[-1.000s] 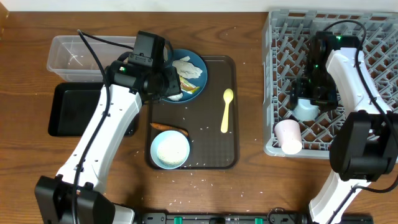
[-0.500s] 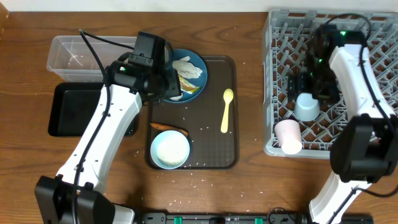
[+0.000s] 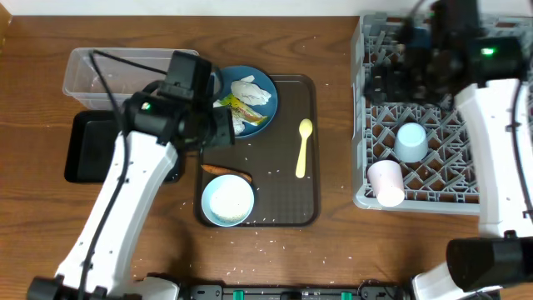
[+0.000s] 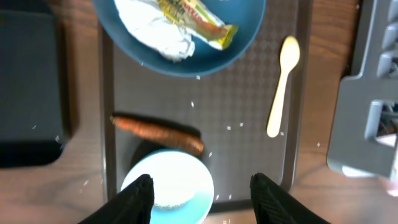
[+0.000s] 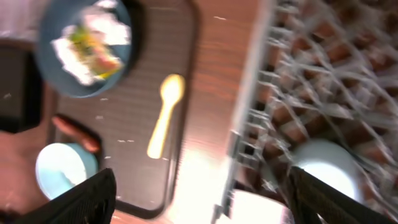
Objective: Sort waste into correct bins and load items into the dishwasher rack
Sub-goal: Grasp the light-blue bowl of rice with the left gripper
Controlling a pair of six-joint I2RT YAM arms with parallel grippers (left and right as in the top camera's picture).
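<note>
Grey dishwasher rack (image 3: 363,125) at the tabletop's right, with both cups inside.
Its front-left corner held the pink cup (image 3: 386,182) and light-blue cup (image 3: 410,142). On the brown tray (image 3: 283,192), the blue plate (image 3: 266,118) carried paper wads (image 3: 252,90) and a wrapper (image 3: 237,104) — white bowl (image 3: 227,201), yellow spoon (image 3: 303,148) and carrot (image 3: 226,172) lay nearby. The left hand (image 4: 204,193) hung spread over the tray, the right hand (image 5: 202,193) spread above the rack's left side.

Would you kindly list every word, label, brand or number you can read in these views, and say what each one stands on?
No text can be read in any view.
Yellow-green wrapper on the dark-blue plate: it carries reddish print, too blurred to read.
Nothing else in view shows any marking.
</note>
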